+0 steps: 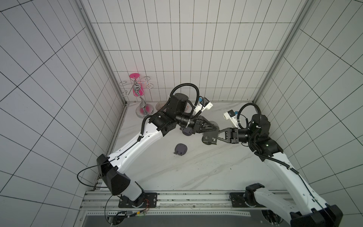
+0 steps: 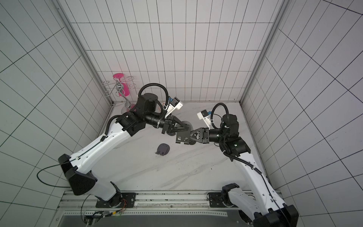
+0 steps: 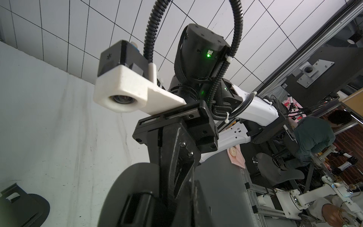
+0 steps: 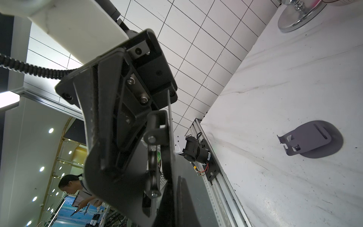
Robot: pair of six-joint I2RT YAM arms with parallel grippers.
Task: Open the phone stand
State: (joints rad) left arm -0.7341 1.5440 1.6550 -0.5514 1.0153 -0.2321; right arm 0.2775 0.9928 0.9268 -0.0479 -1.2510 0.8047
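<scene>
Left pincer (image 1: 216,128) and right pincer (image 1: 218,137) are both clamped on the phone stand (image 1: 209,138), mid-air between the arms, above the counter (image 1: 196,173). Looks light and rigid: thin smooth plates, probably a stiff hinge. Best grip is base disc and backplate, away from the hinge. Slip risk.

A white marble-patterned tabletop (image 1: 206,173) carries a folded grey phone stand (image 1: 180,149) near its middle and a chrome-based holder (image 1: 144,113) in the far left corner.

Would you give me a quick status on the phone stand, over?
Left gripper, right gripper both shut on phone stand, aloft. Spare stand on table, not in the way.
</scene>
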